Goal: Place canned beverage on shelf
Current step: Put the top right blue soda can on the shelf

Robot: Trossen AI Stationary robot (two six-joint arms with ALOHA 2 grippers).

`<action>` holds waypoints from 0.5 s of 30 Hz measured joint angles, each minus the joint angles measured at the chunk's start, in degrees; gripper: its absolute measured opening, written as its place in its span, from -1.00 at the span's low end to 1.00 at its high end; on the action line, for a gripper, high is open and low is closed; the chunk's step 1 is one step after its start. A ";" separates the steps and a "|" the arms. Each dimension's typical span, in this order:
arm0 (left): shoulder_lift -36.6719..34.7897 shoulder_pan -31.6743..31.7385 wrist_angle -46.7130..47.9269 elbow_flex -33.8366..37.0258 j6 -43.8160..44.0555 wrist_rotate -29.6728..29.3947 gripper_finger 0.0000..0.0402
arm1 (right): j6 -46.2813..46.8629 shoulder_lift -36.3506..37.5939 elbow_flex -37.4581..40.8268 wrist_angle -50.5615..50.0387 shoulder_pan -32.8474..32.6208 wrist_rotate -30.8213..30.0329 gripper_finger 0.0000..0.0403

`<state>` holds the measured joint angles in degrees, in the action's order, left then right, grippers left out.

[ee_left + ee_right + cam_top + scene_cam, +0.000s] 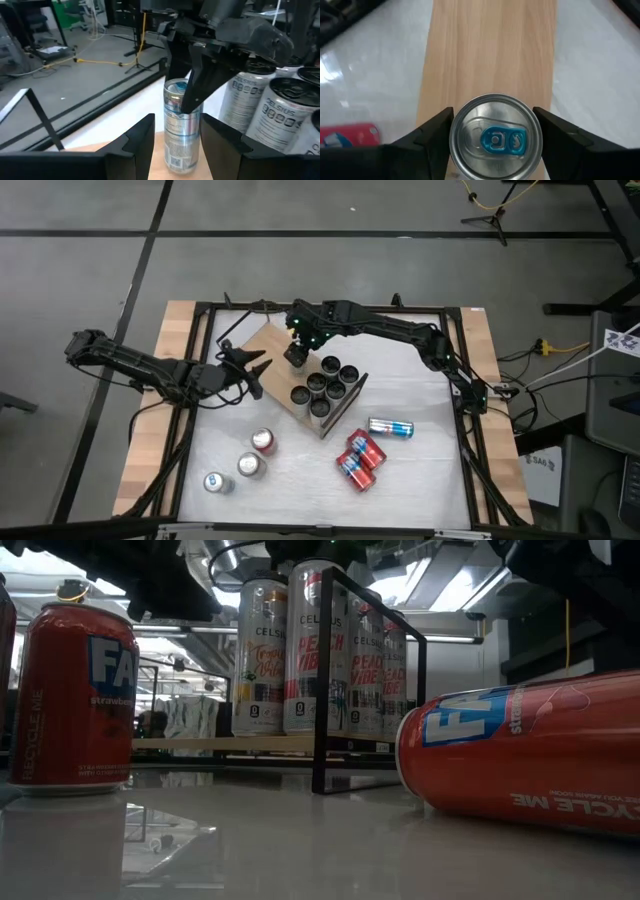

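Right wrist view: I have the right gripper (492, 135) clamped on the silver can (495, 135) from above, upright over the shelf (490, 45), so it can join the row of cans (325, 380) there. The left gripper (250, 370) waits beside the shelf, fingers partly spread, holding nothing. More cans (360, 460) lie on the white tabletop (420, 480); grey floor surrounds it.

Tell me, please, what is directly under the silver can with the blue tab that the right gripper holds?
Under the silver can lies the light-wood shelf; the can stands upright on it, between the right gripper fingers. The can's base hides the contact spot itself.
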<state>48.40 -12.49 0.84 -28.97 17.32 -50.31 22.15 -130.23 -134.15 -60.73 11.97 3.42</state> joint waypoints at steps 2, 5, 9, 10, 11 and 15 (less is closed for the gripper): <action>0.00 0.00 0.00 -0.01 -0.04 -0.21 -0.26 | 1.77 0.00 0.00 1.04 -0.02 -0.02 0.21; 0.00 0.00 -0.02 -0.01 -0.06 -0.20 -0.26 | 3.75 0.00 0.00 2.30 -0.04 -1.14 0.22; 0.00 0.00 0.00 -0.02 -0.04 -0.19 -0.26 | 6.22 0.00 0.00 2.22 -0.14 -4.40 0.23; 0.00 0.00 0.00 -0.01 -0.04 -0.21 -0.26 | 6.51 0.00 0.00 2.24 -0.35 -5.26 0.23; 0.00 0.00 0.00 -0.02 -0.04 -0.21 -0.26 | 6.73 0.00 0.00 2.28 -0.39 -6.29 0.23; 0.00 0.00 0.00 0.00 -0.04 -0.21 -0.26 | 7.77 0.00 0.00 2.30 -1.10 -9.72 0.23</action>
<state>48.40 -12.49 0.84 -28.97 17.28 -50.52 29.91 -130.23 -134.15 -58.43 10.87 -6.30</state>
